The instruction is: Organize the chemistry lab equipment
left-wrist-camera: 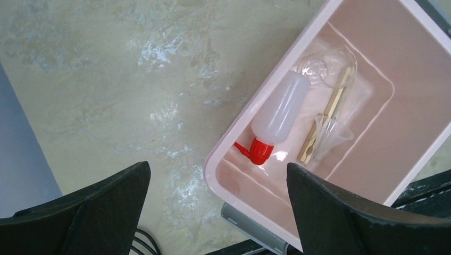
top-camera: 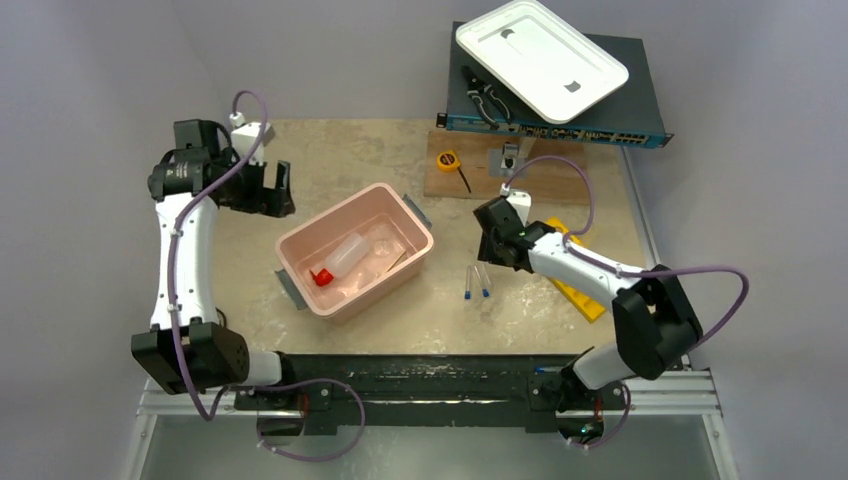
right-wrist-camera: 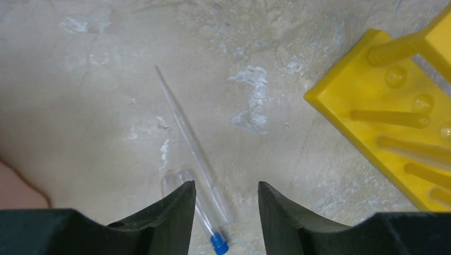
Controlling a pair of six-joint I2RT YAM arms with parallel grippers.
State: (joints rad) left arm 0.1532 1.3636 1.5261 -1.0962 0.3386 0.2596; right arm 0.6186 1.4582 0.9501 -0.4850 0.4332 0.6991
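**A:** Which arm is nearer the thin clear tubes with blue tips (top-camera: pixel 467 282)?

**B:** The right. The tubes lie on the table toward its near edge, between the pink plastic tub (top-camera: pixel 330 212) and the yellow holed rack (right-wrist-camera: pixel 383 127). The right gripper (right-wrist-camera: pixel 224 188) hangs just over them, jaws partly apart and holding nothing.

**A:** Which way do they run?

**B:** From far edge to near edge, with the blue tips nearest. In the wrist view they pass under the gap, so I'd judge the fingers would close across them.

**A:** And the left gripper (left-wrist-camera: pixel 215 167)?

**B:** It's spread wide and empty, toward the far left corner. It is well apart from the tubes, beyond the tub holding the translucent-white squeeze bottle with red nozzle (left-wrist-camera: pixel 279 109).
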